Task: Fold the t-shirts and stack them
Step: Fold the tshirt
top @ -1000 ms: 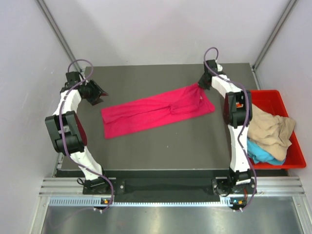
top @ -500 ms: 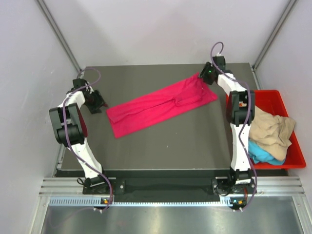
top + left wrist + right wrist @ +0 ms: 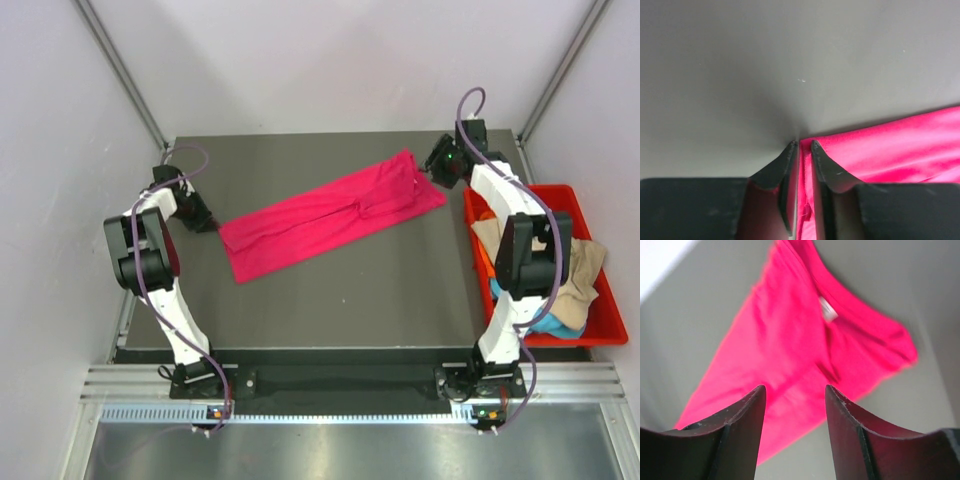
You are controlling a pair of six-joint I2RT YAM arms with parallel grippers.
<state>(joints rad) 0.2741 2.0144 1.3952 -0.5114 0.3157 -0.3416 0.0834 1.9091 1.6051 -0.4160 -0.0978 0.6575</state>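
Two ends, one magenta t-shirt (image 3: 330, 215) slanting across the tabletop's (image 3: 350, 300) far half: left gripper (image 3: 802, 145) fingers narrowed, pinching a corner; right gripper (image 3: 795, 389) fingers wide above. A deeper hem bite would likely serve best.

Overhead view, wrist views sharing pink t-shirt (image 3: 330, 212)

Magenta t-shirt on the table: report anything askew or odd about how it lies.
The soft magenta-pink t-shirt lies as a long strip, slanted across the dark grey table rather than square to its edges, and creases are bunched near its middle. Nothing looks torn or spilled.
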